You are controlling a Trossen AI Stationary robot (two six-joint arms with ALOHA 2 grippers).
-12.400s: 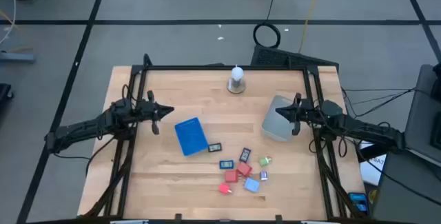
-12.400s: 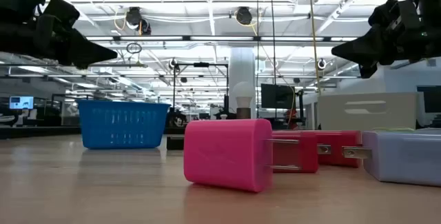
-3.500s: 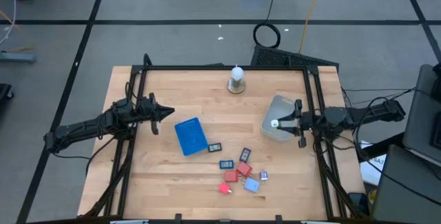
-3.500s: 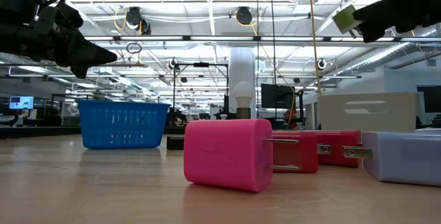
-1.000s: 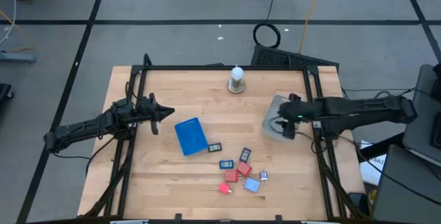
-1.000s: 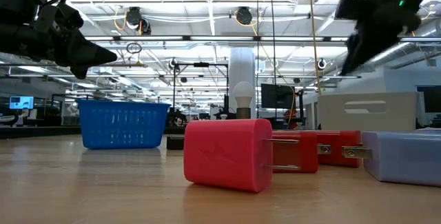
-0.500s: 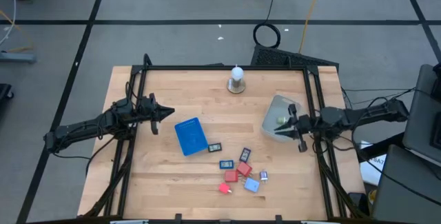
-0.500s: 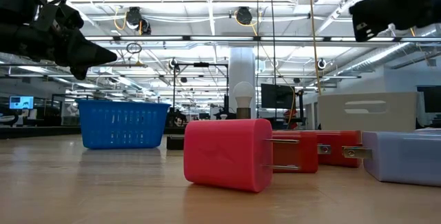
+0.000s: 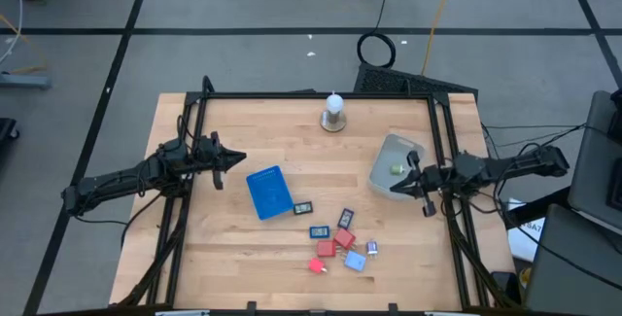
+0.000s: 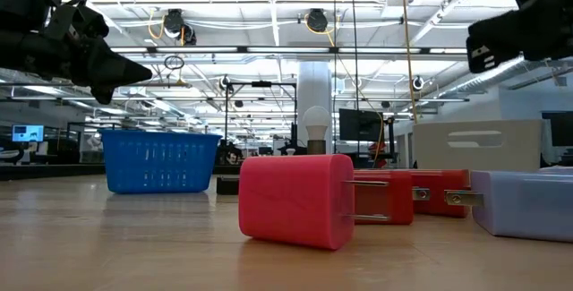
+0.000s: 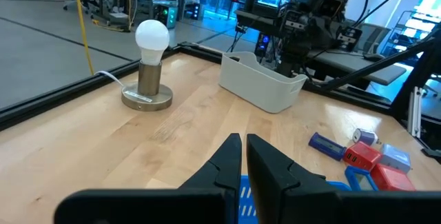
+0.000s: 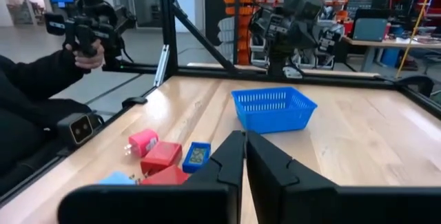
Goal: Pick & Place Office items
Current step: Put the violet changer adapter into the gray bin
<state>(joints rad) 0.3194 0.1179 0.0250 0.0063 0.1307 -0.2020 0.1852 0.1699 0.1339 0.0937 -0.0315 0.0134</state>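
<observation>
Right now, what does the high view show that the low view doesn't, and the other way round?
Only the high view: the green piece lying inside the grey bin, the dark flat pieces by the pile, and the right gripper at the bin's edge, jaws shut and empty.
Only the low view: the chargers' metal prongs.
Both: blue basket, red chargers, light bulb, left gripper.

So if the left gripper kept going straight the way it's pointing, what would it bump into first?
Probably the grey container with the right gripper at it. The shut left gripper points across bare table, above the blue basket; depth is uncertain.
</observation>
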